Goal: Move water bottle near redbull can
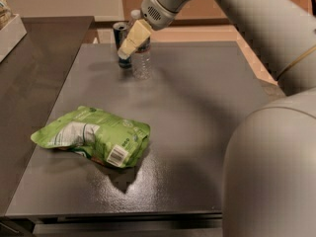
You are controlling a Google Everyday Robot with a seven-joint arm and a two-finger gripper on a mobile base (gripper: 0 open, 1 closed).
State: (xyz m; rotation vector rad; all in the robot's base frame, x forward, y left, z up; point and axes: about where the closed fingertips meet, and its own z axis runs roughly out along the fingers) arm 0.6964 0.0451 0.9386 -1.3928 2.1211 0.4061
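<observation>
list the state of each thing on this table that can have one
small clear ribbed plastic water bottle: upright, white cap on, right beside the can
slim blue and silver redbull can: upright, near the table's far edge
crumpled green snack bag: lying flat, front left
pincer: at the bottle's upper part, partly covering bottle and can
</observation>
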